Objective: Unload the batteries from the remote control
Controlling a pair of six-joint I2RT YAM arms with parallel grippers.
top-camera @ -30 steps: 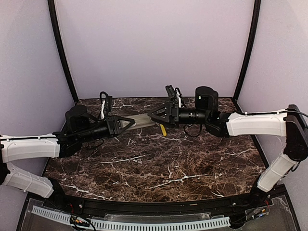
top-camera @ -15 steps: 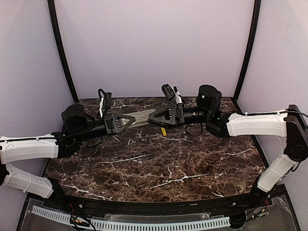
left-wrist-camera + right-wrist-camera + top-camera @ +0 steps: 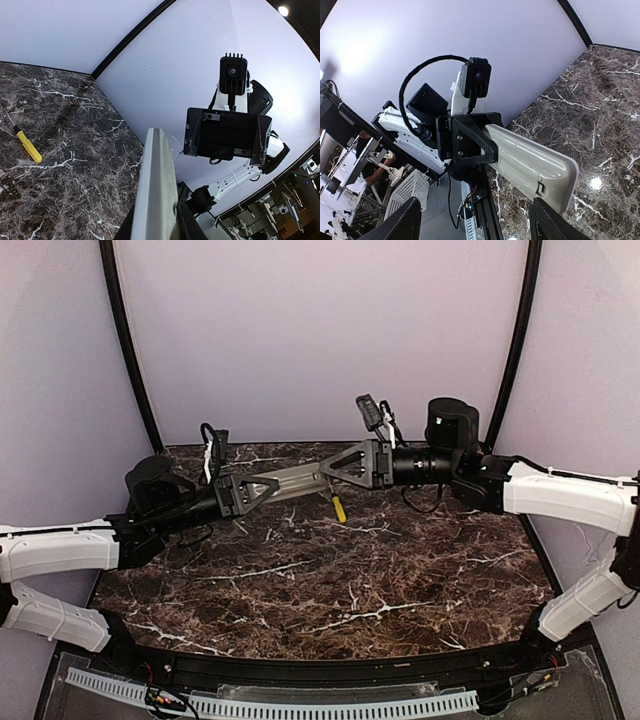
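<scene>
- The remote control [image 3: 296,480] is held up in the air above the far part of the table, lying roughly level and running left to right between the two arms.
- In the right wrist view its broad pale face shows lengthwise seams and a small notch near the rounded free end. In the left wrist view it is seen edge-on, as a thin grey bar.
- The batteries cannot be made out in any view.
- The left gripper [image 3: 266,488] grasps the remote control by its left end. Its black fingers [image 3: 186,226] flank the bar on both sides and press against it.
- The right gripper [image 3: 335,468] is released. Its fingers [image 3: 402,222] stand wide apart at the lower corners of the right wrist view, with nothing clamped between them.
- From above, the right gripper's tips reach the remote control's free right end. In the left wrist view the right gripper sits off to one side of that end, so I cannot tell whether they touch.
- A yellow-handled screwdriver [image 3: 339,508] lies flat on the table, just nearer than the gap between the two grippers, apart from both.
- The table [image 3: 350,585] is dark brown marble with white veins.
- Plain lilac walls [image 3: 320,330] close it in at the back and sides.
</scene>
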